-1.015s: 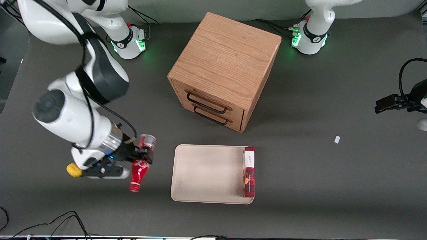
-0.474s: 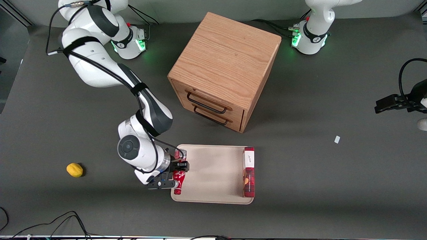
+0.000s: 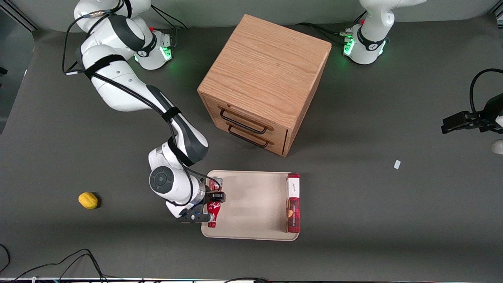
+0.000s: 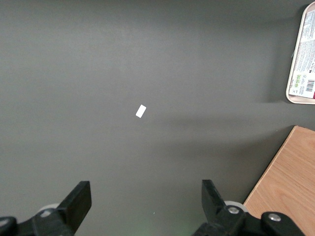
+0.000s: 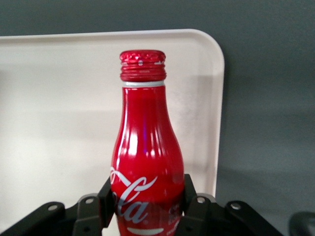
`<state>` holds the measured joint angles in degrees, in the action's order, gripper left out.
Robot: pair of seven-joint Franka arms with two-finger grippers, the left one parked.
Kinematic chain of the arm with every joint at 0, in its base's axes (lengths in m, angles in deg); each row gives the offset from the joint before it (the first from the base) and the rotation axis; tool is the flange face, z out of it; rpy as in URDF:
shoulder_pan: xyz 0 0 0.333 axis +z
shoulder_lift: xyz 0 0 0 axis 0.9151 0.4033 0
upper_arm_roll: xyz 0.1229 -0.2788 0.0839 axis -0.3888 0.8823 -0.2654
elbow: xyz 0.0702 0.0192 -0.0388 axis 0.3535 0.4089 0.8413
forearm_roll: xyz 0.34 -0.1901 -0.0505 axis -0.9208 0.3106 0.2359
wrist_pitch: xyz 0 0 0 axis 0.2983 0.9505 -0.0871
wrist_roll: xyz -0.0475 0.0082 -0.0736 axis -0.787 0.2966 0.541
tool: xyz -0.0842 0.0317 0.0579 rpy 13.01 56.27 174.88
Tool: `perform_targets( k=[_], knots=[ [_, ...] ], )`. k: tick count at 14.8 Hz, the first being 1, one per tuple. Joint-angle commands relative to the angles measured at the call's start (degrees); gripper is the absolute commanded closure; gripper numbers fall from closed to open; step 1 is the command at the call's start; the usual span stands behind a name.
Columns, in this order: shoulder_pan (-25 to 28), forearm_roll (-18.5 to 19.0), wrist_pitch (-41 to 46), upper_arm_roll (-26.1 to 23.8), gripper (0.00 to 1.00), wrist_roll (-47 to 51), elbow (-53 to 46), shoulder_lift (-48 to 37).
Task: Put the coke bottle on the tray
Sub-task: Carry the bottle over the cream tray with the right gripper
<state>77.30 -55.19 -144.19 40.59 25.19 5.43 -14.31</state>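
You have the gripper [image 3: 214,199] clamped on the coke bottle [image 3: 213,205], held lying over the tray [image 3: 251,232] at its end toward the working arm, near the table's front edge; only lowering and release remain, by the look of it.

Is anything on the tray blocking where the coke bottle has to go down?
Nothing visible does. The claw is shut on the coke bottle, holding it over the tray at its edge toward the working arm's end. The tray surface by the bottle is bare. The red-and-white box lies along the tray's edge toward the parked arm's end, apart from the bottle.
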Motion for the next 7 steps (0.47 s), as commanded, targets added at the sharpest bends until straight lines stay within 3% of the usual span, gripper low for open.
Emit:
perform_targets(
  k=[1,5,7],
  knots=[
    [1.05,1.23,-0.94,1.89,0.59,1.83,-2.36,1.31],
    [1.84,1.23,-2.62,3.04,0.51,1.83,-2.27,2.27],
    [1.84,1.14,-3.49,3.04,0.29,1.92,-2.01,2.54]
  ],
)
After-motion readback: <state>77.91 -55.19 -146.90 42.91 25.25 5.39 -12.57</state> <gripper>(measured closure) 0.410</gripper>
